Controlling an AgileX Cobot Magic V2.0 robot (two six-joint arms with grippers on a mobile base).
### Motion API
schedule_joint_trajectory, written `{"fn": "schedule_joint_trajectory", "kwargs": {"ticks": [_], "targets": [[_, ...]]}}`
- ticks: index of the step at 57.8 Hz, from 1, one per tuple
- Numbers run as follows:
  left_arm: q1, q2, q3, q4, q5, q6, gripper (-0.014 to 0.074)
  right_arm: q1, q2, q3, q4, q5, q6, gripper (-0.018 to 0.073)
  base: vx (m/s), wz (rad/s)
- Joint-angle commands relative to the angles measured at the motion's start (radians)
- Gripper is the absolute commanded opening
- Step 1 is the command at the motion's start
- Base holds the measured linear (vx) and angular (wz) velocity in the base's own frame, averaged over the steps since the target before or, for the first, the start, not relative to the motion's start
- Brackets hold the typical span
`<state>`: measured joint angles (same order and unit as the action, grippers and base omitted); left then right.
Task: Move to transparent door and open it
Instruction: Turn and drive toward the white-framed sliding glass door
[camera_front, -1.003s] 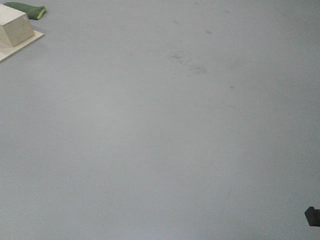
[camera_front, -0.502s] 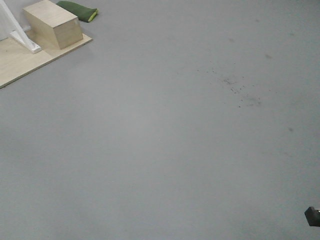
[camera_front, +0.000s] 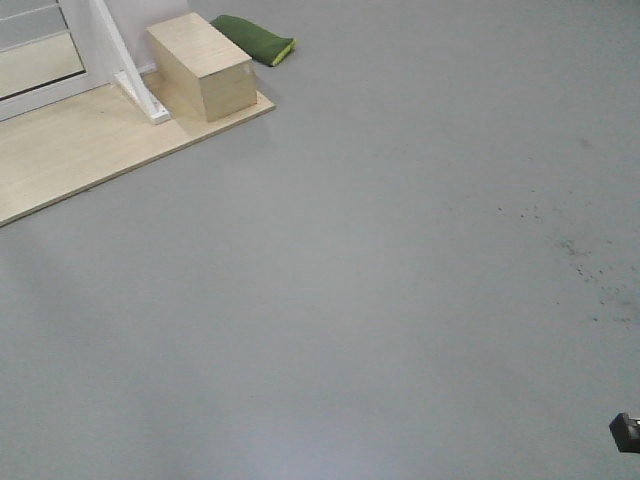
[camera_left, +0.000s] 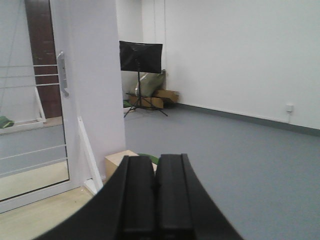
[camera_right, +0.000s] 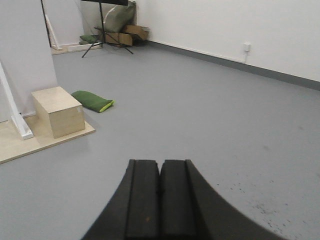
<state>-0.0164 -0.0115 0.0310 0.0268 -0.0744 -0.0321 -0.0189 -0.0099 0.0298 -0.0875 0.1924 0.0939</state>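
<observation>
Transparent door (camera_left: 35, 125): to the left of the wooden box (camera_left: 120, 161), past a slanted white brace (camera_left: 87, 152); white frame, thin horizontal bars across the glass.
Door handle (camera_left: 62, 73): grey, on the door's edge nearest the box, high above it, with nothing touching it.
Wooden box: sits on the corner of a pale wood platform (camera_front: 90, 150), at the foot of a white wall section (camera_left: 95, 75).
Green cushion (camera_front: 256, 40): on the grey floor (camera_front: 380, 280), just behind the box.
Music stand (camera_left: 140, 57): black, well beyond the box, near cardboard boxes (camera_left: 162, 95).
Left gripper (camera_left: 155, 200): fingers pressed together, holding nothing, facing the box.
Right gripper (camera_right: 160, 200): fingers together, empty, over bare floor with the box off to its left.
</observation>
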Motion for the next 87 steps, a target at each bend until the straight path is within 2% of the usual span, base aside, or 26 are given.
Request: {"fn": "schedule_joint_trajectory", "kwargs": {"ticks": [1,41,87], "targets": [[-0.006,-0.004,0.014,-0.007,-0.083,0.000,-0.0006,-0.004,-0.015,0.005,-0.011,-0.081,0.000,-0.0009,0.57,0.41],[-0.006,-0.004,0.014,-0.007,-0.083,0.000,-0.0006,-0.004,-0.015,0.005,-0.011,-0.081,0.000,-0.0009,0.57,0.43],[-0.006,-0.004,0.014,-0.007,-0.083,0.000,-0.0006,-0.004,-0.015,0.005,-0.011,-0.081,0.000,-0.0009,0.57,0.25]]}}
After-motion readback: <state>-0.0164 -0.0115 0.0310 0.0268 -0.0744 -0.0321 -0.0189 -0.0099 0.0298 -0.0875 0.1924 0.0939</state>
